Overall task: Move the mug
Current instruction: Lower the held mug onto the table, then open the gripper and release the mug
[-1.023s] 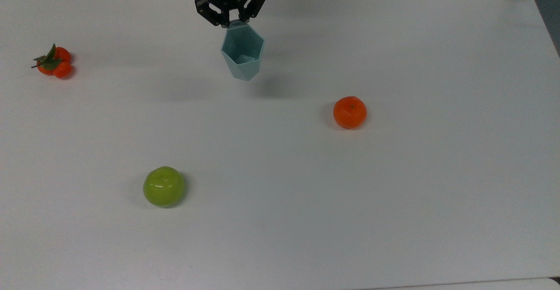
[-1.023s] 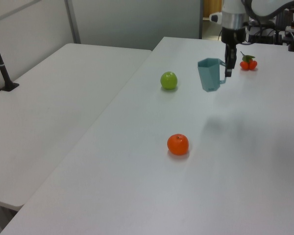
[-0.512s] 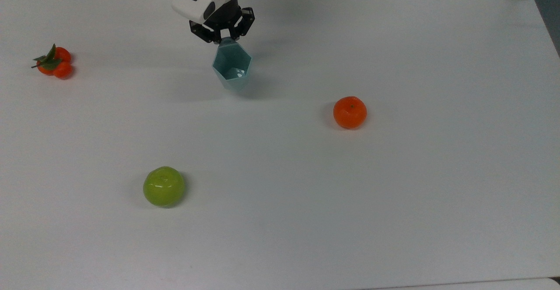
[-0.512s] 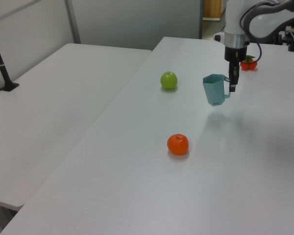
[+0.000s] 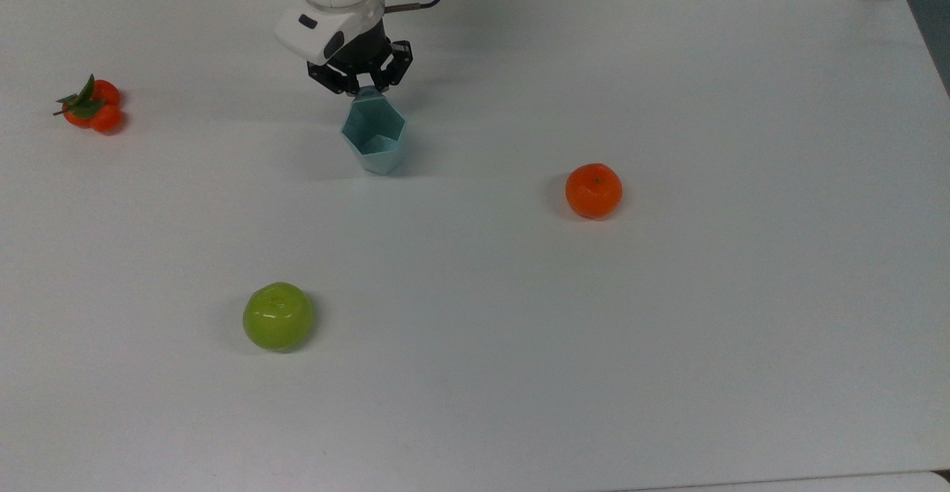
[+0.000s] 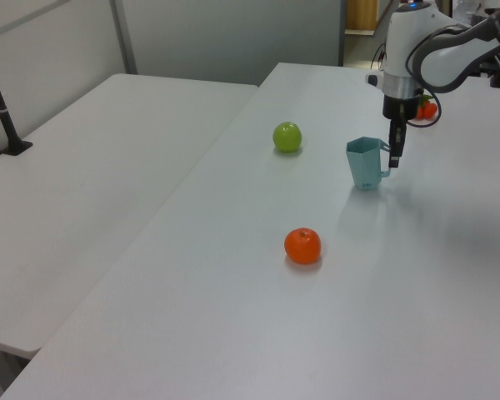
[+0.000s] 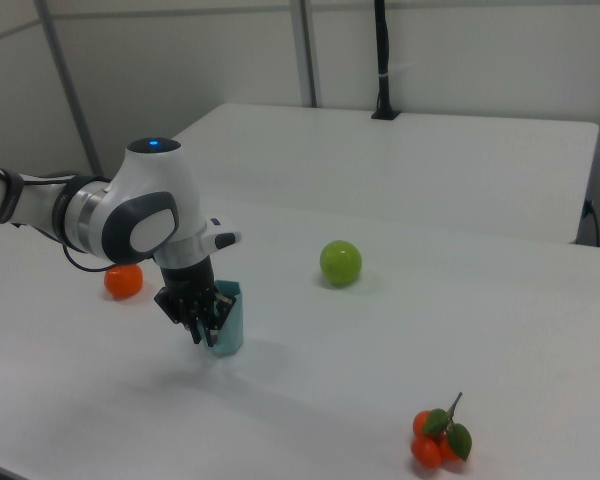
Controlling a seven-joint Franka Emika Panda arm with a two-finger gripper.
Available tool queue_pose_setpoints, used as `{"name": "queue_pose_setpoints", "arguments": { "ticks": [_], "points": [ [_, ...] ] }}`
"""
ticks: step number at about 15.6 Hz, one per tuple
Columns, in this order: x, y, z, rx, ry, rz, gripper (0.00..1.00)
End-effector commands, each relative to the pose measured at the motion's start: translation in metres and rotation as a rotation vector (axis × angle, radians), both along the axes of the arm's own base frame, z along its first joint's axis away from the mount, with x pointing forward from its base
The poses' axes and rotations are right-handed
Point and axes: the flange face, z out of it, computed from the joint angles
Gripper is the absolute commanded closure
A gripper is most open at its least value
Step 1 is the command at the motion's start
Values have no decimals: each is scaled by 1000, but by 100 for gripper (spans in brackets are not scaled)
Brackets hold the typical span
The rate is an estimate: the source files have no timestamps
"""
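Gripping the mug (image 5: 375,136) by its small handle, fingers closed on it, gripper (image 5: 359,88) pointing straight down at the far side of the white table (image 5: 668,314) in the top view. Standing upright, mug base at or just above the tabletop; contact cannot be told. Lying well apart from the mug: an orange (image 5: 594,191) toward the top view's right, a green apple (image 5: 278,316) nearer the camera, a cluster of small leafy tangerines (image 5: 90,105) at the top view's left. Seen from the left view, mug (image 6: 365,162) between apple (image 6: 287,137) and gripper (image 6: 394,155).
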Motion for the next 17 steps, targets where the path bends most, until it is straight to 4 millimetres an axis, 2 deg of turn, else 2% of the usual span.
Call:
{"name": "queue_pose_setpoints", "arguments": {
  "ticks": [1, 3, 5, 6, 10, 11, 12, 13, 15, 17],
  "points": [
    [-6, -3, -8, 0, -29, 6, 100],
    [-6, -3, -9, 2, -28, 3, 99],
    [-6, -3, -10, 3, -25, 1, 70],
    [-6, -3, -10, 4, -22, -3, 61],
    [-6, -3, -9, 9, -22, -12, 37],
    [-6, -3, -9, 9, -19, -12, 25],
    [-6, -2, -7, 9, -22, -12, 9],
    [-6, -2, -4, 10, -26, -21, 0],
    [-5, 1, 3, 9, -35, -54, 0],
    [0, 2, 18, 5, -28, -79, 0]
  ]
}}
